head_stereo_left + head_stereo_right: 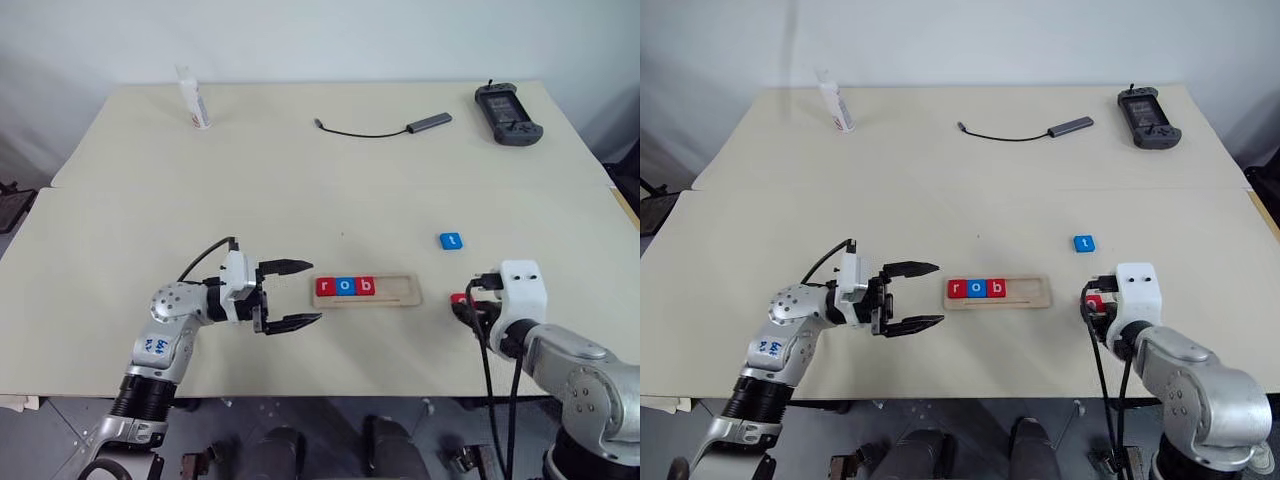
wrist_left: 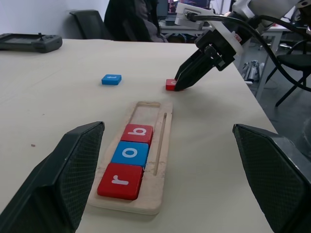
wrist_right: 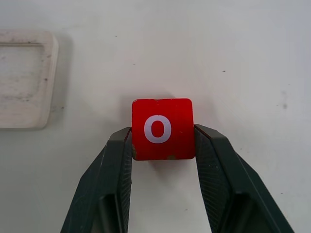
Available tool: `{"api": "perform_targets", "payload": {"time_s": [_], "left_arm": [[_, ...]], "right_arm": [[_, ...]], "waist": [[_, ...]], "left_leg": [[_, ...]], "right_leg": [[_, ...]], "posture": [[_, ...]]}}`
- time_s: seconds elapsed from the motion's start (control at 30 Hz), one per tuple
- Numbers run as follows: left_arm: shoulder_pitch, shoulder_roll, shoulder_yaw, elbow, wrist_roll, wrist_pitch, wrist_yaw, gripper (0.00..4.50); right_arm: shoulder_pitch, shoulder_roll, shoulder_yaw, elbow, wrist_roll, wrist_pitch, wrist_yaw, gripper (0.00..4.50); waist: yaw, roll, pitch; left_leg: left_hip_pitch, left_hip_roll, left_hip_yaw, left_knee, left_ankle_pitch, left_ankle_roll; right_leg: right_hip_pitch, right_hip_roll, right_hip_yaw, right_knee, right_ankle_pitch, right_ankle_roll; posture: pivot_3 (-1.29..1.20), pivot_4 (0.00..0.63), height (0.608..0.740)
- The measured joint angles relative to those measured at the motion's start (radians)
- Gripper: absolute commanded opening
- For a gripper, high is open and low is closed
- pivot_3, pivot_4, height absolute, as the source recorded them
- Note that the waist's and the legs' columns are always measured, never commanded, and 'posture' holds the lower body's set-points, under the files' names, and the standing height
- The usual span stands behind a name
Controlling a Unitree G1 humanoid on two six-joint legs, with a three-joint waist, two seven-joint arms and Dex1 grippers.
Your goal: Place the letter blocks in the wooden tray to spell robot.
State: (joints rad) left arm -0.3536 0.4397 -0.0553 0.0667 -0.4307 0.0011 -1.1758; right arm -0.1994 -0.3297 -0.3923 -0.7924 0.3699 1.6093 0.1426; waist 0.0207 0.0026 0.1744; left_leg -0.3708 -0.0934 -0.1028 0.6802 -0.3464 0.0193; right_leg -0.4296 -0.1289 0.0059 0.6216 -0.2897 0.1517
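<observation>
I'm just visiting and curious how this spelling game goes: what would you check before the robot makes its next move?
1. Right gripper closed on the red square "o" block: ok, a finger on each side.
2. Whether that block is lifted off the pale table: cannot tell.
3. The long pale wooden tray holds red "r", blue "o", red "b" in order: ok.
4. Free groove after the "b" for two more blocks: ok, it is bare.
5. Blue square "t" block waiting on the table, apart from the tray: ok.
6. Left gripper open beside the tray's "r" end, not touching it: ok.
</observation>
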Motion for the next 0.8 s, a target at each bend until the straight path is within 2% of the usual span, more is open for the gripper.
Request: {"api": "perform_targets", "payload": {"time_s": [0.03,0.2,0.23,0.33,0.43,0.5,0.6,0.73,0.8], "left_arm": [[-0.003,0.000,0.000,-0.001,-0.003,0.002,-0.006,4.50],[-0.017,0.005,0.001,-0.019,-0.015,0.027,-0.018,4.50],[-0.017,0.007,0.001,-0.020,-0.015,0.032,-0.019,4.50],[-0.008,0.019,0.001,-0.025,-0.015,0.035,-0.023,4.50],[0.004,0.022,0.001,-0.025,-0.015,0.037,-0.019,4.50],[0.010,0.023,0.002,-0.027,-0.015,0.040,-0.018,4.50],[0.020,0.029,0.007,-0.034,-0.015,0.042,-0.014,4.50],[0.028,0.030,0.007,-0.063,-0.015,0.047,-0.001,4.50],[0.038,0.033,0.009,-0.069,-0.015,0.052,0.005,4.50]], "right_arm": [[0.000,0.000,0.003,0.000,-0.005,0.000,-0.002,1.45],[-0.014,-0.056,0.034,0.001,0.002,0.000,0.037,3.15],[-0.015,-0.090,0.033,0.003,0.015,0.000,0.063,3.47],[-0.020,-0.294,0.012,0.014,0.118,-0.003,0.234,4.47],[-0.007,-0.425,-0.006,0.026,0.182,-0.072,0.369,4.47],[0.051,-0.533,0.005,0.064,0.193,-0.199,0.484,4.47],[0.137,-0.684,0.047,0.191,0.139,-0.535,0.700,4.47],[0.170,-0.781,0.174,0.454,-0.023,-1.028,0.911,4.47],[0.129,-0.798,0.248,0.576,-0.083,-1.195,0.989,4.47]], "waist": [[0.000,0.000,0.000],[0.000,0.000,0.000],[0.000,0.000,0.000],[0.001,0.000,0.000],[0.003,0.000,0.000],[0.003,0.000,0.000],[0.003,-0.002,0.001],[0.002,-0.002,0.001],[-0.001,-0.002,0.001]], "left_leg": [[0.000,0.000,0.000,0.000,0.000,0.000],[0.000,0.000,0.000,0.000,0.000,0.000],[0.000,0.000,0.000,0.000,0.000,0.000],[0.000,0.000,0.000,0.000,0.000,0.001],[0.000,0.001,0.000,-0.001,0.000,0.001],[0.000,0.000,0.001,-0.001,0.000,0.001],[0.001,0.000,0.002,0.000,-0.001,0.001],[0.001,0.000,0.002,0.000,-0.001,0.001],[0.001,0.000,0.002,0.000,-0.001,0.001]], "right_leg": [[0.000,0.000,0.000,0.000,0.000,0.000],[0.000,0.000,0.000,0.000,0.000,0.000],[0.000,0.000,0.000,-0.001,0.000,0.000],[0.001,0.000,-0.001,-0.003,0.000,0.000],[0.001,0.000,-0.001,-0.003,0.000,0.000],[0.001,0.000,-0.001,-0.003,0.000,0.000],[0.002,0.000,-0.001,-0.004,0.000,0.001],[0.002,0.000,0.000,-0.004,0.001,0.001],[0.002,0.000,0.000,-0.004,0.001,0.001]], "posture": [[0.00,0.150,0.740],[0.00,0.150,0.740],[0.00,0.150,0.740],[0.00,0.150,0.740],[0.00,0.150,0.740],[0.00,0.150,0.740],[0.00,0.150,0.740],[0.00,0.150,0.740],[0.00,0.150,0.740]]}}
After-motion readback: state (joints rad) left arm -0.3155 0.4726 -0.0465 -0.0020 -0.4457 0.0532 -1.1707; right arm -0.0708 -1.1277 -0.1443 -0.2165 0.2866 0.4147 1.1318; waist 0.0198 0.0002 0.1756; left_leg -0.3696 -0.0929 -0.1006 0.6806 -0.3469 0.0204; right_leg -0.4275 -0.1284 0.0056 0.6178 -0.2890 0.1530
